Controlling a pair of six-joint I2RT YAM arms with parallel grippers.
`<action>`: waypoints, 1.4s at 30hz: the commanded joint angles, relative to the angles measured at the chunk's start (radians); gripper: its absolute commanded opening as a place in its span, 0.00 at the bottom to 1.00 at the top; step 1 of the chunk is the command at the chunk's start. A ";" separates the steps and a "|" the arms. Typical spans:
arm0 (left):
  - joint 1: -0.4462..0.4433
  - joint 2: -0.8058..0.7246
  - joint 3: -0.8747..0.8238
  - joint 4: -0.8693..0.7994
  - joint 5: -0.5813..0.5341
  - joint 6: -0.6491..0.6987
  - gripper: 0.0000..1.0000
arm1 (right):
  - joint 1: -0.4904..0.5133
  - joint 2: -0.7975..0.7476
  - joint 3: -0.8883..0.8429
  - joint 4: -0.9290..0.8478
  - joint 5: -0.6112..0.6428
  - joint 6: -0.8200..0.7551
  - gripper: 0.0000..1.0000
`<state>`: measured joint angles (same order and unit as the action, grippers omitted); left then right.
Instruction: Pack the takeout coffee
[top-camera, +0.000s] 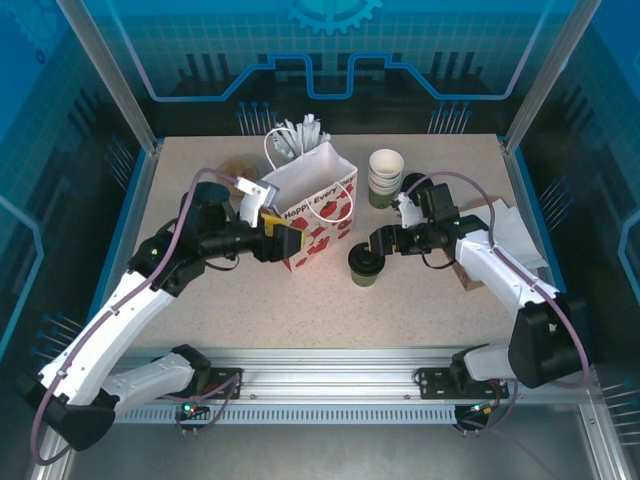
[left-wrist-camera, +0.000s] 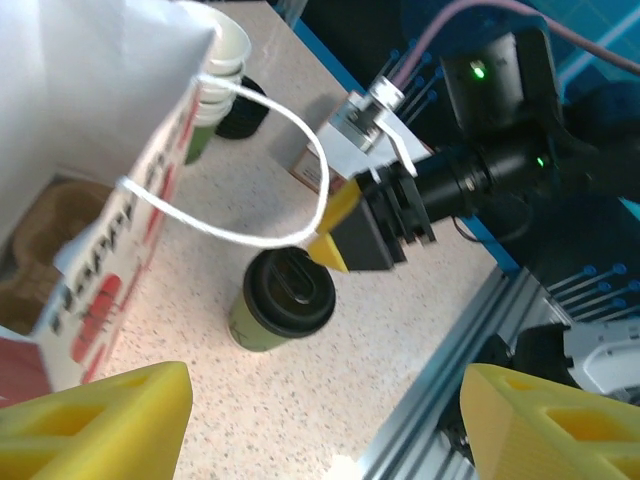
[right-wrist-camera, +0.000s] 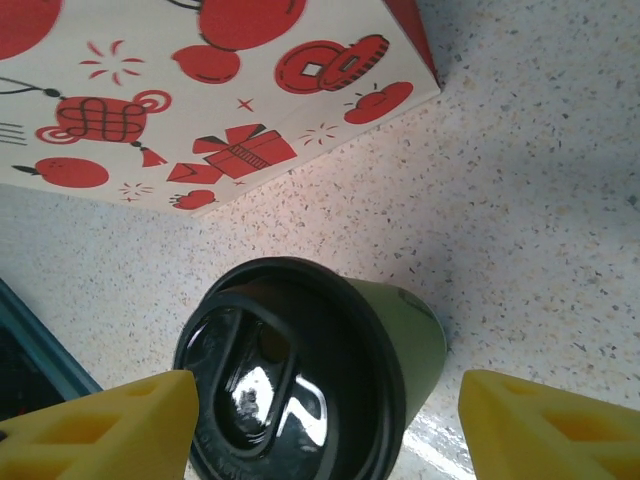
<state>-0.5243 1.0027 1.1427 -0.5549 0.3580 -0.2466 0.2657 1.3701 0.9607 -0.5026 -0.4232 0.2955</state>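
Observation:
The takeout coffee (top-camera: 366, 266), a dark olive-green cup with a black lid, stands upright on the table in front of the bag. My right gripper (top-camera: 373, 246) hovers just above it, open. In the right wrist view its yellow fingertips (right-wrist-camera: 98, 425) flank the lid (right-wrist-camera: 290, 385) without touching it. The white paper bag (top-camera: 312, 203) with red prints and string handles stands open left of the cup. My left gripper (top-camera: 277, 232) is at the bag's near left corner, open, with nothing between its fingers (left-wrist-camera: 100, 420). The left wrist view shows the coffee (left-wrist-camera: 281, 300) and the right gripper (left-wrist-camera: 372, 238) above it.
A stack of lidless white-rimmed cups (top-camera: 385, 175) stands behind the coffee. A cup of white sticks (top-camera: 300, 135) is behind the bag. White paper (top-camera: 512, 230) and a brown box (top-camera: 466, 276) lie at the right. The metal rail (top-camera: 330, 385) runs along the near edge.

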 joint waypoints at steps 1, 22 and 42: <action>-0.020 -0.018 -0.029 0.029 0.025 -0.028 0.72 | -0.043 0.033 -0.025 0.062 -0.112 0.019 0.70; -0.082 0.045 -0.021 0.076 0.023 -0.026 0.71 | -0.090 0.061 -0.182 0.254 -0.302 0.114 0.54; -0.159 0.093 -0.026 0.002 0.015 0.004 0.72 | 0.100 0.024 -0.222 0.372 -0.247 0.254 0.52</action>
<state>-0.6601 1.0847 1.1160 -0.5213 0.3641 -0.2611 0.3267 1.4128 0.7513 -0.1623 -0.6884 0.5102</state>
